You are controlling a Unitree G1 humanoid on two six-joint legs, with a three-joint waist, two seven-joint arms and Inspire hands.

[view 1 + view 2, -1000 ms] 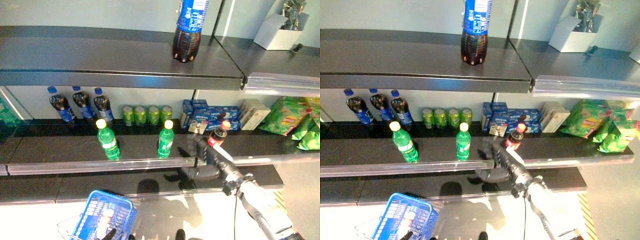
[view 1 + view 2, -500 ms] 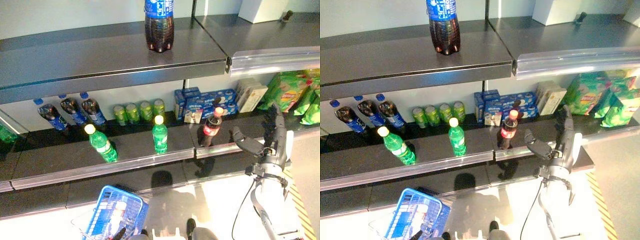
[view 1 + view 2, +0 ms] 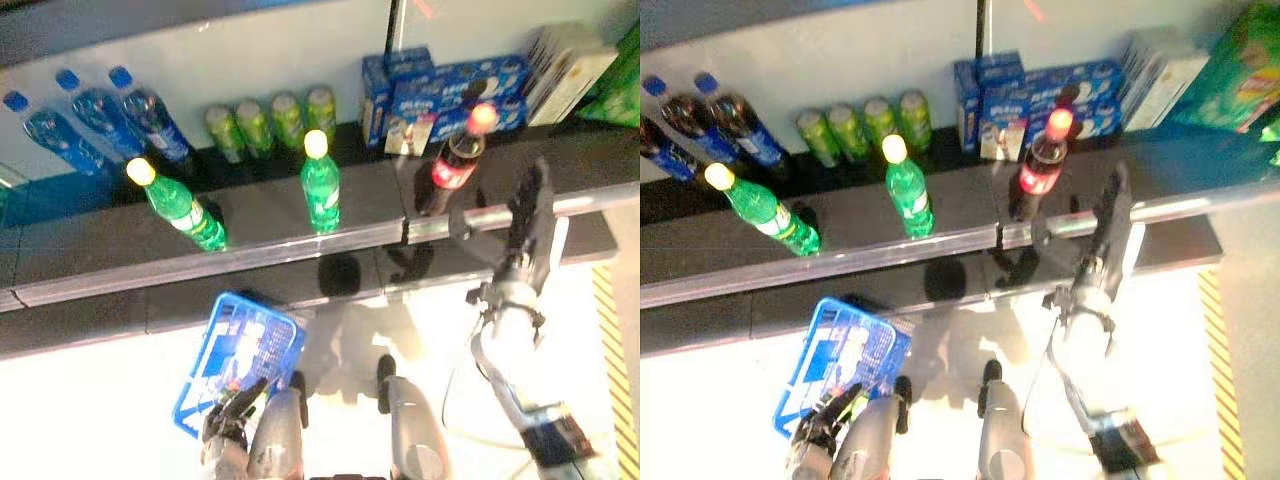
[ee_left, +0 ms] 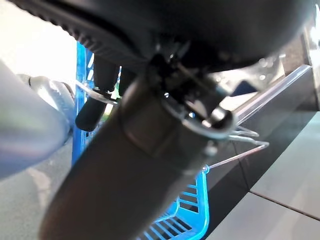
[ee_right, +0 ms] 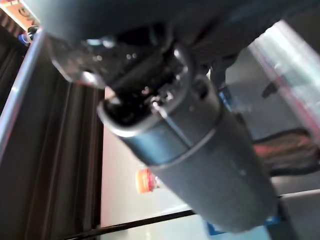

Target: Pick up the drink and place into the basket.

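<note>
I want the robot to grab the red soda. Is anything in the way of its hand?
Nothing visible. The right hand is open beside the red-capped cola bottle at the shelf's front edge, with bare space between. The green bottles stand off to the other side.

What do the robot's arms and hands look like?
Both arms are shiny silver-grey tubes. Each ends in a dark, nearly black hand: the right hand with long thin fingers, the left hand small and dark. A thin black cable runs beside the right arm.
</note>
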